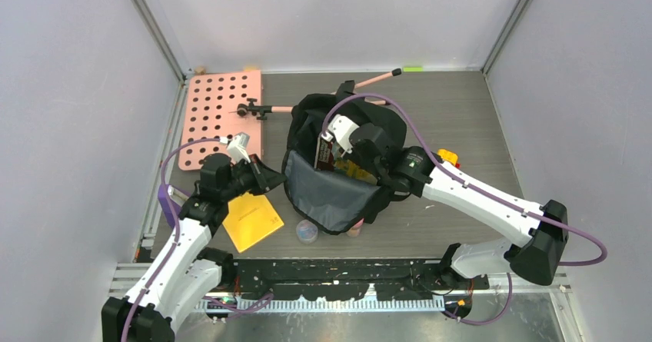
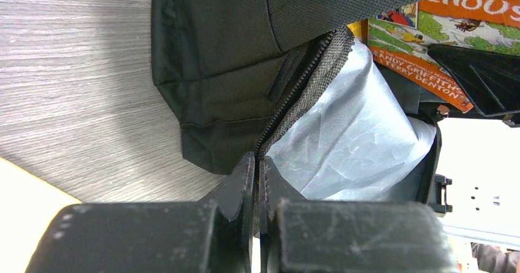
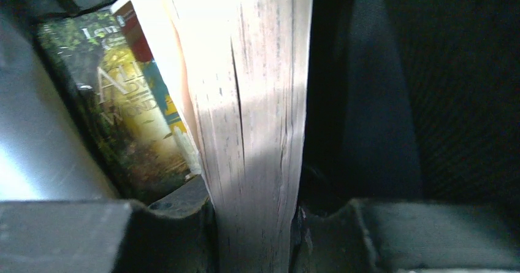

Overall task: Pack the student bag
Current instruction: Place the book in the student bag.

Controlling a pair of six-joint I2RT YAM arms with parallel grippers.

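The left hand [image 2: 257, 165] is closed. Its two fingers [image 2: 233, 190] meet at the bottom centre of the left wrist view, and the zip edge of the student bag [image 2: 214, 52] runs straight into the seam between them, pinched there. Pale grey lining bulges just right of the zip. An orange-covered book [image 2: 423, 70] shows inside at the upper right.

In the top view this hand sits left of centre, against the left rim of the bag, which lies in the middle of the counter [image 1: 461, 111] with its grey-lined flap open toward the bottom of the frame. To the lower left a flat yellow booklet [image 1: 252, 220] lies on the counter. A small clear round lid [image 1: 307, 230] rests just beside the bag's lower edge.

The right hand [image 1: 335, 136] reaches over the bag's mouth from the right and grips a thick book [image 3: 245, 101] by its page block — the pale pages stand upright, clamped between its fingers [image 3: 92, 236]. A green-covered book [image 3: 129, 126] lies to the left of it and black fabric to the right.

Farther up, at the upper left, a pink pegboard [image 1: 219, 119] lies flat — and a pink-handled rod [image 1: 377, 78] stretches across above the bag.
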